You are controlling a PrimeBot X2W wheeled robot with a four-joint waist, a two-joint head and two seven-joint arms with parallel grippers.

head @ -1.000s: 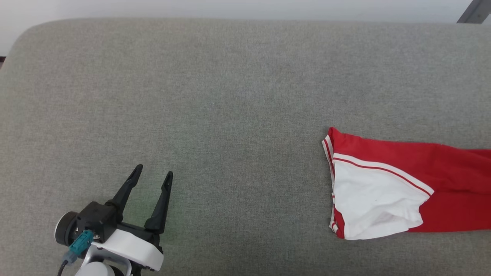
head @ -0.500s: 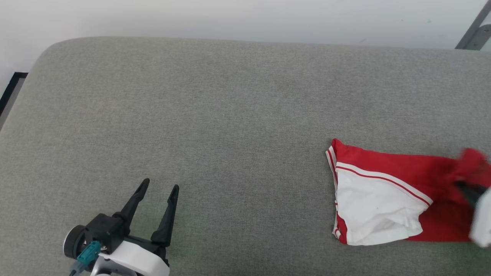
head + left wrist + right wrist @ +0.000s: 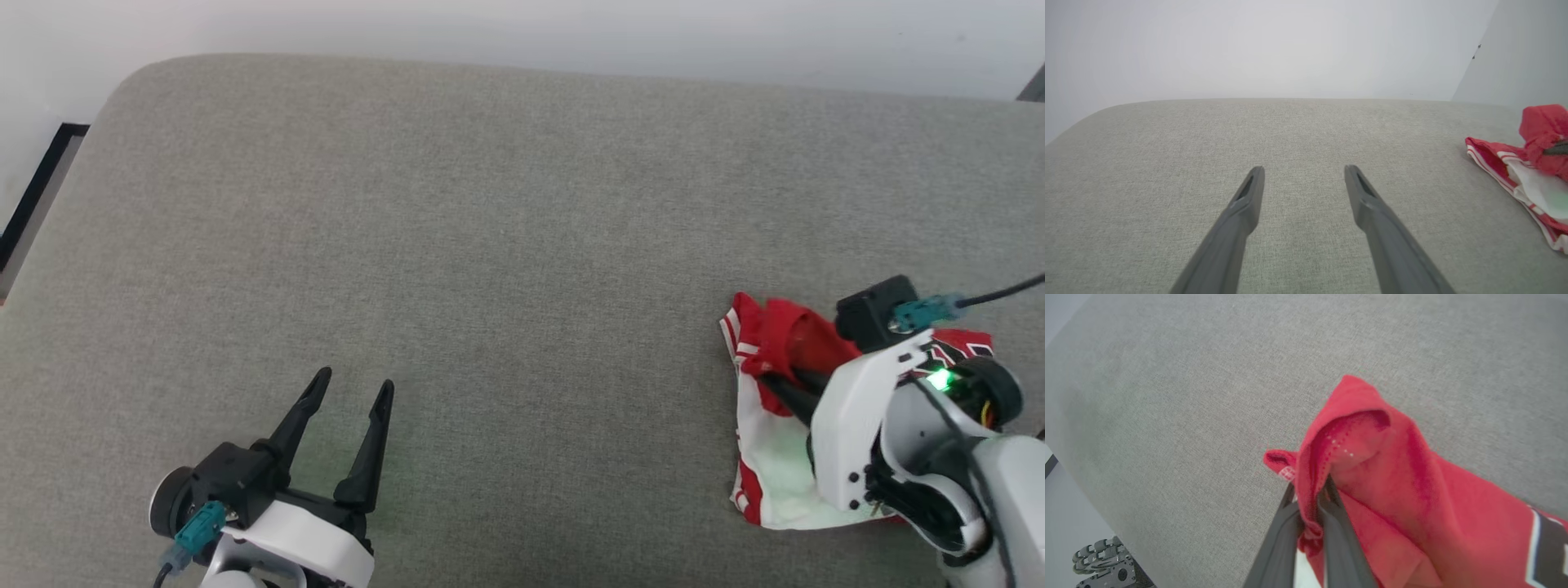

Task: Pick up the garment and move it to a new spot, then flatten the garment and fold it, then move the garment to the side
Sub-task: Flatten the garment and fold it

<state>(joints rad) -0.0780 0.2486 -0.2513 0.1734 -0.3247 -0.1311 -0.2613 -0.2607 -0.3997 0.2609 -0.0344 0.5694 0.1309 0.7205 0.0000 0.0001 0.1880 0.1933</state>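
Note:
The garment (image 3: 767, 474), a small red jersey with a white sleeve and striped trim, lies bunched at the right of the grey cushion. My right gripper (image 3: 767, 380) is shut on a raised red fold of it, fingers pointing left. In the right wrist view the fold of the garment (image 3: 1412, 490) drapes over the right gripper (image 3: 1310, 494), and black lettering shows at the lower right. My left gripper (image 3: 353, 388) stands open over bare cushion at the lower left, far from the cloth. The left wrist view has the left gripper (image 3: 1304, 175) holding nothing and the garment (image 3: 1531, 179) at the right edge.
The grey fabric cushion (image 3: 506, 245) spans the view, with a rounded far left corner and a white wall behind. Dark floor trim (image 3: 33, 204) shows past the left edge. The robot's wheeled base (image 3: 1106, 567) sits below the cushion's edge.
The camera has shifted. My right gripper came into view holding a red edge and carried it leftward, so the flat garment is now bunched up. The left gripper stayed open in place.

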